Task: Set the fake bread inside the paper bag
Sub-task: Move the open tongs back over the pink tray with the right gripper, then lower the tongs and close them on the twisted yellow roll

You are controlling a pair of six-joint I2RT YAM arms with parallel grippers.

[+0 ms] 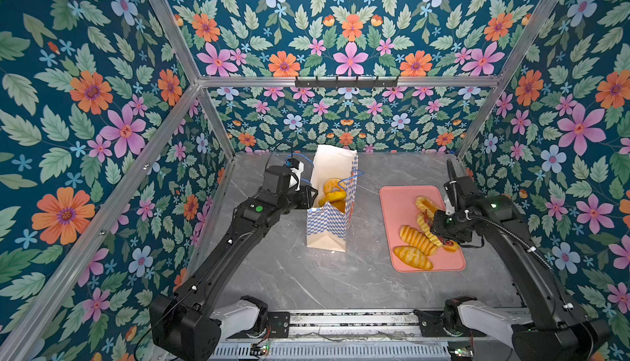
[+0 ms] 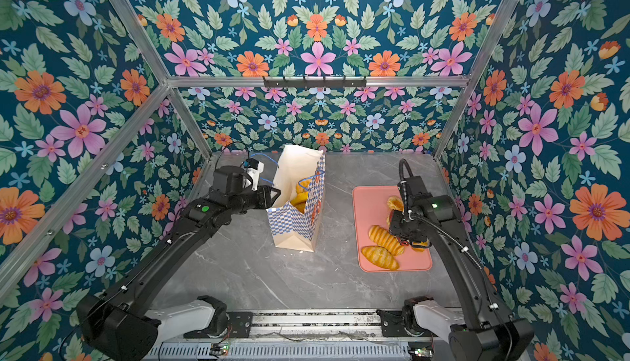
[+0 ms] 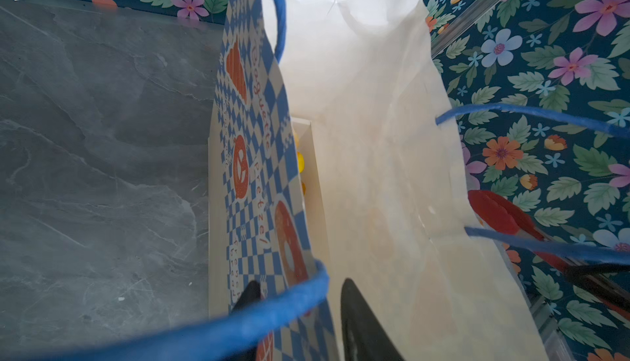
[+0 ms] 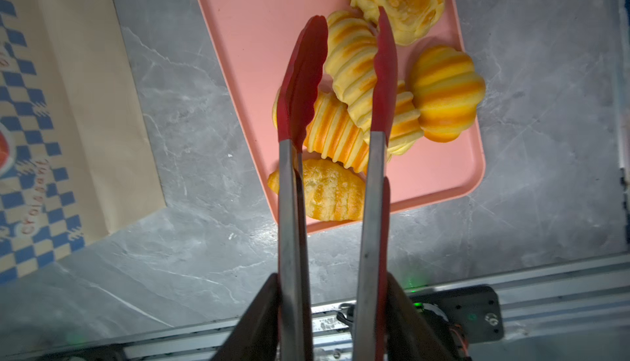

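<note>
Back of middle of table (image 1: 289, 274), grey stone look: paper bag (image 1: 328, 228), upright, long axis vertical, mouth open to the top. Cream paper, blue-and-white checks, orange bakery drawings, blue cord handles. Low inside: fake bread (image 1: 332, 194), glossy golden yellow, ring shape uppermost.

Right of bag, well apart: tray (image 1: 397, 206), pink, flat. On it, more bread with the same gloss. At near edge, near loaf (image 1: 412, 257); just behind, orange ridged loaf (image 1: 417, 240). Both oblong, long axes slanting from far left to near right in both top views. By tray corner: round bun (image 4: 446, 93), ribbed, orange-striped.

At bag rim: left gripper (image 3: 300, 284), fingers apart, one outside the checked wall, one inside, clear gap between.

Over tray: right gripper (image 4: 332, 277), clamped on tongs (image 4: 288, 206), metal arms squeezed narrow. Red tips either side of pale ridged loaf (image 4: 351, 69), long axis roughly in line with tongs. Contact with that loaf: cannot tell.
</note>
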